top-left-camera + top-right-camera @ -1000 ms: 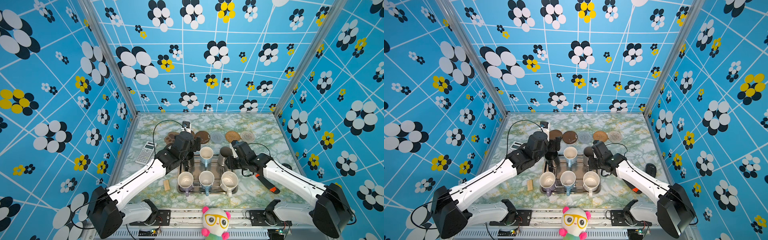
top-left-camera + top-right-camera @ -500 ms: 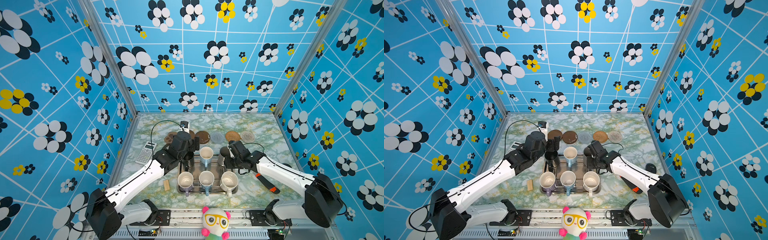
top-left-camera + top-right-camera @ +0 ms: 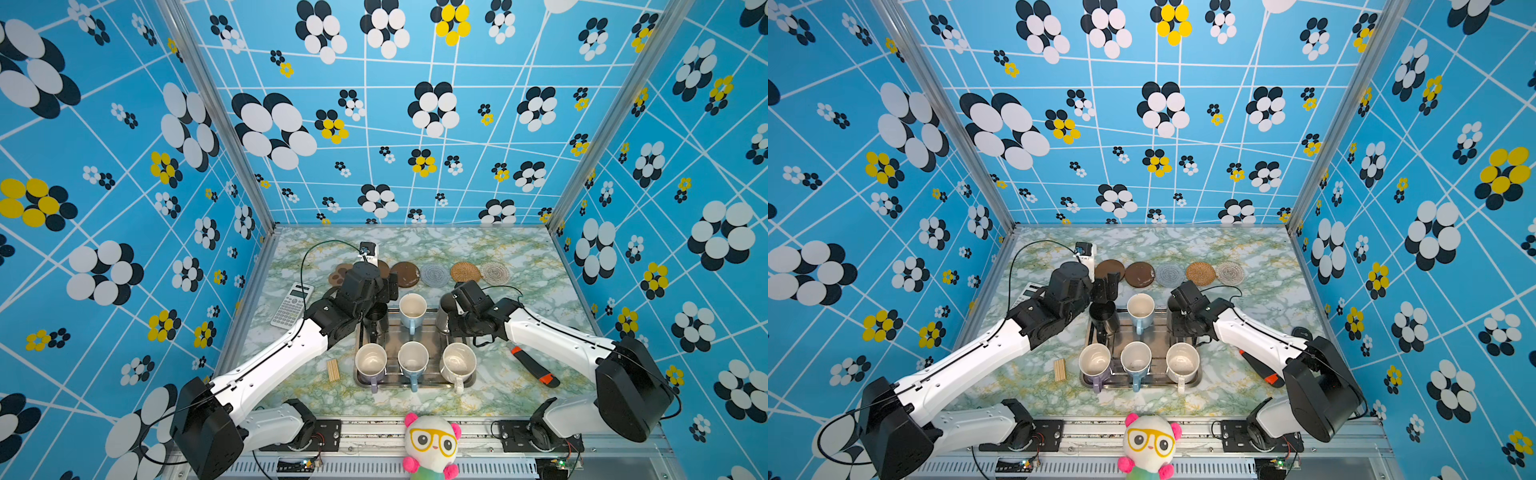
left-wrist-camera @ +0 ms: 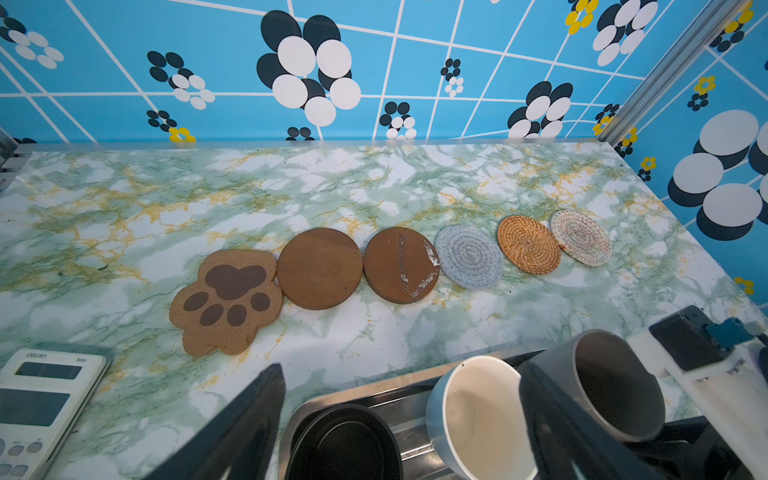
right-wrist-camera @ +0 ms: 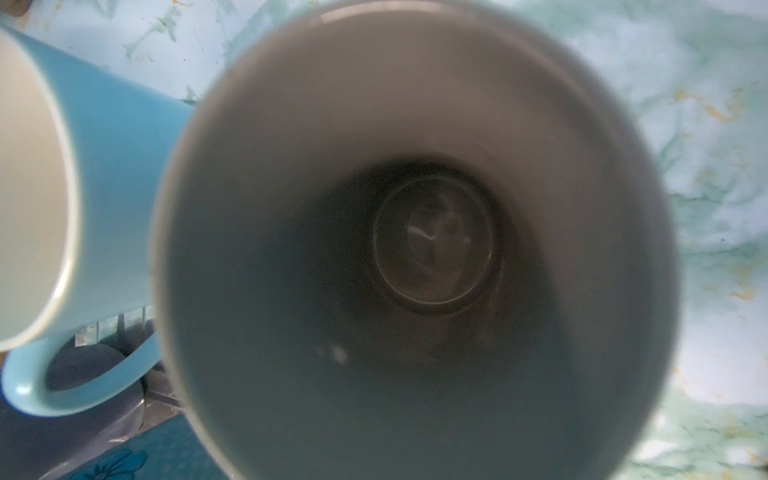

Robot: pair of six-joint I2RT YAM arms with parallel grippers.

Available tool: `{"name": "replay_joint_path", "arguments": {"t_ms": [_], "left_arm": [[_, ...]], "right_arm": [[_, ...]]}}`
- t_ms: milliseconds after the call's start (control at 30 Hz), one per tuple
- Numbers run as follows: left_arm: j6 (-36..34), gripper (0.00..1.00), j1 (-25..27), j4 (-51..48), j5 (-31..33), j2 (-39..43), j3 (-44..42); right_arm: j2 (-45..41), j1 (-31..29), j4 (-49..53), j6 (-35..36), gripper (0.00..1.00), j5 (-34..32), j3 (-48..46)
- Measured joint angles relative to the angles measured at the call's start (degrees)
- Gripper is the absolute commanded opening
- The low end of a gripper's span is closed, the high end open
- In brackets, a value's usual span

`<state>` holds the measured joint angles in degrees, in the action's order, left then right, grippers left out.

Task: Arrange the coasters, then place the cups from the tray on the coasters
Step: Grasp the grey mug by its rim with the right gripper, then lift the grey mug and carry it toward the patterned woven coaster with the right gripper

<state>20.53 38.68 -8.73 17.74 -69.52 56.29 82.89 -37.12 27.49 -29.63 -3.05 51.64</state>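
Six coasters lie in a row at the back: a paw-shaped one [image 4: 226, 301], two brown discs [image 4: 319, 268] [image 4: 399, 264], a grey-blue round [image 4: 469, 257], a rattan one [image 4: 528, 244] and a pale beige one [image 4: 581, 237]. All the cups stand in the tray [image 3: 430, 336]: black [image 3: 376, 318], light blue [image 3: 412, 309] and grey [image 4: 602, 382] at its back, lavender [image 3: 370, 361], light blue [image 3: 412, 359] and white [image 3: 458, 363] at its front. My left gripper [image 4: 399, 432] hangs open above the black cup. My right gripper [image 3: 451, 311] covers the grey cup [image 5: 415, 249]; its jaws are hidden.
A calculator [image 3: 292, 305] lies left of the tray and a small bundle of wooden sticks [image 3: 333, 370] by its front left corner. An orange-and-black tool [image 3: 534, 365] lies under the right arm. A plush toy [image 3: 432, 444] sits at the front edge.
My right gripper has slid left and now covers the grey cup. The left gripper has barely shifted and stays open.
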Motion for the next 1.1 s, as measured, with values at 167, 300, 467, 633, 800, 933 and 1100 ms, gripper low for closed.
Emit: {"name": "replay_joint_path", "arguments": {"t_ms": [167, 300, 467, 633, 800, 933, 1100], "left_arm": [[0.02, 0.89, -0.26, 0.0, -0.39, 0.0, 0.0], [0.0, 0.89, -0.48, 0.0, -0.44, 0.0, 0.0], [0.02, 0.89, -0.48, 0.04, -0.87, 0.0, 0.0], [0.0, 0.89, -0.48, 0.2, -1.46, 0.0, 0.0], [0.0, 0.89, -0.48, 0.2, -1.49, -0.02, 0.0], [0.0, 0.89, -0.48, 0.22, -1.46, -0.02, 0.0], [0.0, 0.89, -0.48, 0.61, -1.46, -0.04, -0.42]], "right_arm": [[0.55, -0.28, 1.09, 0.07, 0.17, -0.33, 0.83], [0.72, -0.35, 2.4, 0.22, 0.08, -1.29, 1.75], [0.96, -0.37, 3.63, 0.31, 0.0, -2.4, 2.32], [0.98, -1.14, 5.09, 0.79, 0.0, -3.91, 2.91], [0.96, -1.62, 5.4, 1.64, 0.0, -4.9, 3.02], [0.96, -1.6, 7.15, 2.86, 0.0, -5.92, 4.46], [0.85, -1.6, 7.96, 4.24, 0.0, -7.13, 6.1]]}}
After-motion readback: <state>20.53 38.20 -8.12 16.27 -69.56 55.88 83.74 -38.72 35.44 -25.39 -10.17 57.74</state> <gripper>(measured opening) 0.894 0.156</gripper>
